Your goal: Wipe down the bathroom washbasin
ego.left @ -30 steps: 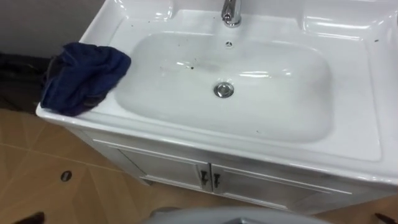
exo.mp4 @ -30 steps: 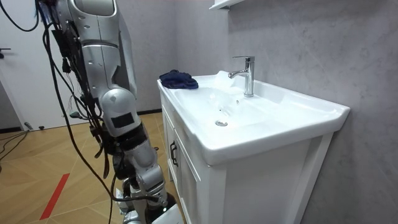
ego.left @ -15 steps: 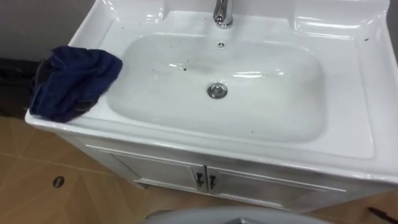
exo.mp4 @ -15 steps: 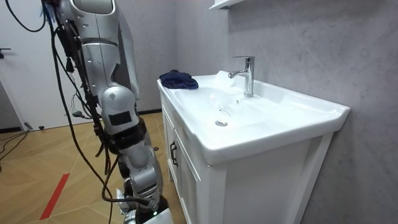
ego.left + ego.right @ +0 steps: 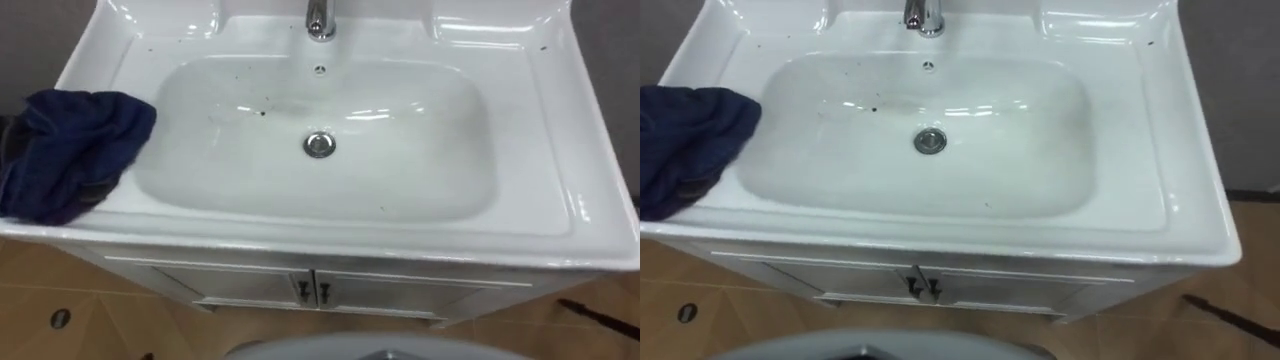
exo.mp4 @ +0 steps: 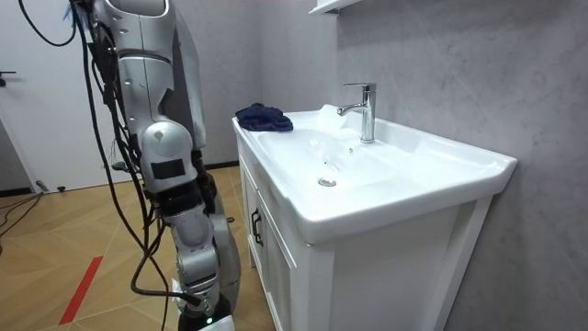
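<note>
The white basin (image 5: 430, 150) lies straight below me, with a chrome drain (image 5: 319, 144) in its middle and small dark specks (image 5: 262, 112) scattered over the bowl and the back ledge. A crumpled dark blue cloth (image 5: 70, 150) rests on the basin's left rim, partly hanging over its outer edge. In the room view the cloth (image 6: 264, 117) is on the far corner of the basin (image 6: 404, 175), and I stand on the wooden floor close to the cabinet front.
A chrome faucet (image 5: 319, 18) rises at the back centre of the bowl. Below the rim is a white cabinet with two small dark door handles (image 5: 311, 291). A grey wall (image 6: 441, 64) runs behind the basin, and wooden floor (image 6: 83, 239) surrounds it.
The whole eye view has shifted, so the basin and cloth sit further left in the picture. In the room view my arm has shifted slightly beside the cabinet. The cloth has not moved.
</note>
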You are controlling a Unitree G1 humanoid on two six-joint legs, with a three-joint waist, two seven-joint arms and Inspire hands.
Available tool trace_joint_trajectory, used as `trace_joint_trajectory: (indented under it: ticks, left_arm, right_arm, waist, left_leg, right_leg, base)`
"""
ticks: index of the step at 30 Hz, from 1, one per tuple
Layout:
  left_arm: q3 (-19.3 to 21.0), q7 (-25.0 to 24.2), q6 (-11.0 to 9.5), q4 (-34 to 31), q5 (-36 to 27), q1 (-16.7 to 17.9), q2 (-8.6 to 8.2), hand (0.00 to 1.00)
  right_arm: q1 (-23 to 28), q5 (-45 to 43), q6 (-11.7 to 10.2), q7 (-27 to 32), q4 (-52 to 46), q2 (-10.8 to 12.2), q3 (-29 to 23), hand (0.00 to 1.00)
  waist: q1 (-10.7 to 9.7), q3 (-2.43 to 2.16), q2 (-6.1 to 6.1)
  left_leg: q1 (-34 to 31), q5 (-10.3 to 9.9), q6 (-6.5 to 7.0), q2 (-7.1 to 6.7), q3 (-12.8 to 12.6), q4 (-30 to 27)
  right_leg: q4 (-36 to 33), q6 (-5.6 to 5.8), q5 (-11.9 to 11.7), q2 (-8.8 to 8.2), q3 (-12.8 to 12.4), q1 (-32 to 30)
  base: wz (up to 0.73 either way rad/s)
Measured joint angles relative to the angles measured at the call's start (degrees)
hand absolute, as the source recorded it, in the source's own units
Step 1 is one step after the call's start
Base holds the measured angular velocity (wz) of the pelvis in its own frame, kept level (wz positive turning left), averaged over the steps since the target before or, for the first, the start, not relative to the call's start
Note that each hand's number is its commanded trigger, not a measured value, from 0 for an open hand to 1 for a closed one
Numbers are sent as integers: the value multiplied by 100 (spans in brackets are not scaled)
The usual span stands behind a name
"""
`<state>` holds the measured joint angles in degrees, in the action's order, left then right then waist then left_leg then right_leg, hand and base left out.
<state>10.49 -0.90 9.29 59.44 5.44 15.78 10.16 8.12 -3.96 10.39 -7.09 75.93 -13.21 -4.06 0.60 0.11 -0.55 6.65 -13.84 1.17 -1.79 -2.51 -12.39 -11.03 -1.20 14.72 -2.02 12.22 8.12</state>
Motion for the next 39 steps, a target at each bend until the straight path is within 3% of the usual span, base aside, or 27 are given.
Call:
trace_joint_trajectory:
  ticks: [3,8,15,22,39]
  left_arm:
    - [-16,-195,125,98,112,-3,0,0]
    - [-81,-388,156,235,328,-116,-1,0]
    - [-326,-456,259,243,556,-237,-8,0]
    - [-396,-476,417,242,655,-254,-19,0]
    - [-456,-763,453,245,1051,-353,-21,0]
  right_arm:
    - [-6,133,46,41,14,-2,-28,0]
    - [-94,152,64,134,12,-2,-63,0]
    - [-136,223,110,166,21,26,3,0]
    - [-132,380,324,215,29,72,15,0]
    - [-155,569,339,94,21,148,35,0]
  waist:
    - [-19,0,39]
    - [-34,13,114]
    - [-36,17,111]
    - [-51,10,100]
    - [-78,16,119]
  left_leg:
    - [61,-1,0,14,-213,-4]
    - [82,-66,99,15,-281,-35]
    - [59,-176,253,-26,-350,-51]
    - [-3,-229,353,-111,-384,-124]
    - [-50,-251,381,-103,-416,-130]
  right_leg:
    - [-112,-1,-1,3,-108,-47]
    - [-293,11,52,-18,-180,-122]
    - [-592,143,139,-121,-283,-270]
    - [-690,245,143,-182,-298,-353]
    - [-776,283,120,-166,-355,-434]
  base:
    - [-22]
    - [-4]
    - [-3]
    - [-3]
    - [0]
